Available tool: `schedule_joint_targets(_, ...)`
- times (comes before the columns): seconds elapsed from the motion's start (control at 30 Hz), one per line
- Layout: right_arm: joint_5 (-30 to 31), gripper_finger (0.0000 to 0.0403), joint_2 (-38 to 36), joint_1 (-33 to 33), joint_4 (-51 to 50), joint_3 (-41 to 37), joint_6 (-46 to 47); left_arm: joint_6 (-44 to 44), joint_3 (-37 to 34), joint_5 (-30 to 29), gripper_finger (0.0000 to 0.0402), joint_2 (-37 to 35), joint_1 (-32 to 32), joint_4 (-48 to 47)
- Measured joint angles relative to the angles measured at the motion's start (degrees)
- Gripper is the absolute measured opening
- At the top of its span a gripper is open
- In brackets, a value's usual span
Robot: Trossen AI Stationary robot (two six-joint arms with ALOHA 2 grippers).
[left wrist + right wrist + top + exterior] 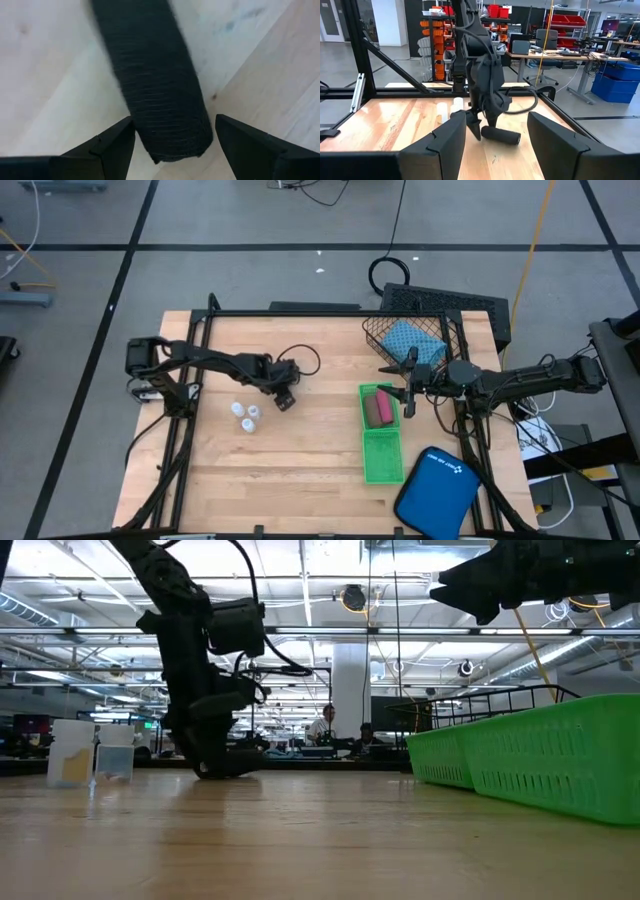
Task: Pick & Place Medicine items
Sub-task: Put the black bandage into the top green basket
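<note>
The black roll is only partly seen from the left wrist: its far end runs out of the picture, and its near end sits between the two fingers right against the left one, with only a sliver of bare wood at the right. The left gripper is down at the table with its jaws spread and not closed on the roll (the right wrist view shows the roll lying flat on the wood just beside the left gripper's tips). In the overhead view the roll itself is hard to separate from the dark gripper.

Three small white bottles stand close together just beside that gripper, toward the left arm's side; in the low view they are only pale blurred shapes.

The right gripper hangs above the far edge of the green tray, its jaws apart with nothing between them. A pink roll and a brown roll lie in the tray's far half. The teal pouch lies in the wire basket at the table's far right corner. The blue case overhangs the front right edge. The middle and front of the table are open wood.
</note>
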Motion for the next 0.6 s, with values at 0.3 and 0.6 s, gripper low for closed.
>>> schedule_joint_targets(0.3,0.02,0.0201,0.00,-0.04,-0.15,0.00,0.00,0.47,0.15,0.21,0.0283,1.33,0.06,0.40)
schedule_joint_targets(0.6,0.02,0.0201,0.00,-0.07,-0.14,0.00,-0.10,-2.95,-0.02,2.73,0.0283,1.25,0.39,3.91)
